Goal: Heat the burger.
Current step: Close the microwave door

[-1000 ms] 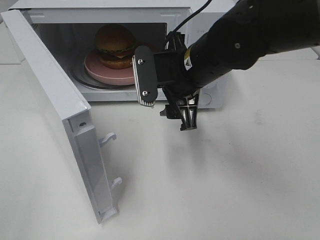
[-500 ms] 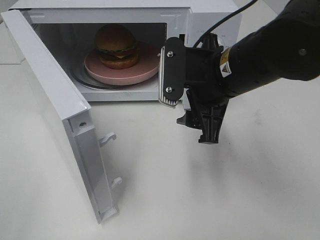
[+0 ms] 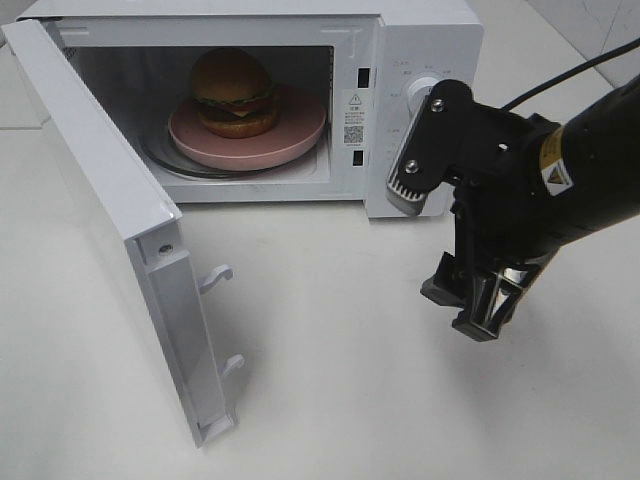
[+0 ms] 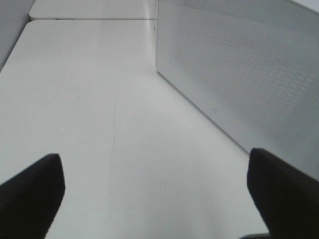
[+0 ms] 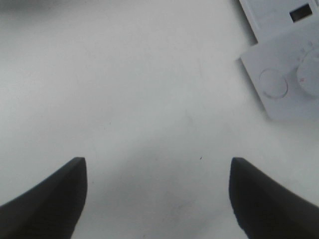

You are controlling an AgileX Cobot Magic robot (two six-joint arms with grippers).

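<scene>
Burger (image 3: 233,92) is inside the microwave (image 3: 430,40) cavity, upright on the pink plate (image 3: 295,140). It sits toward the plate's left-rear part in the high view, bun dome up, lettuce + patty layers showing. Plate rests on the glass turntable (image 3: 160,158), whose rim shows at the plate's front-left. Microwave door (image 3: 90,190) stands wide open on the left side, inner face turned to the right. Two latch hooks (image 3: 215,277) stick out near its free edge.

Right claw (image 3: 445,255) is outside the oven, in front of the control panel (image 3: 415,60) at the oven's right end, above the worktop (image 3: 330,400). Jaws wide apart, nothing btwn them. One finger w/ a ribbed pad (image 3: 408,190) overlaps the panel's lower part in the high view; the other finger hangs lower, nearer the worktop. Can't tell if the pad touches the panel. Right wrist cam: two dark tips at the frame edge, bare worktop btwn them. A panel corner w/ a round control (image 5: 273,82) lies off to one side, apart from the tips.

Left claw (image 4: 157,199) is also wide and empty. Its wrist cam shows two dark tips w/ worktop btwn them. A white dotted panel (image 4: 239,74) w/ fine mesh stands near one tip, not touching it.
</scene>
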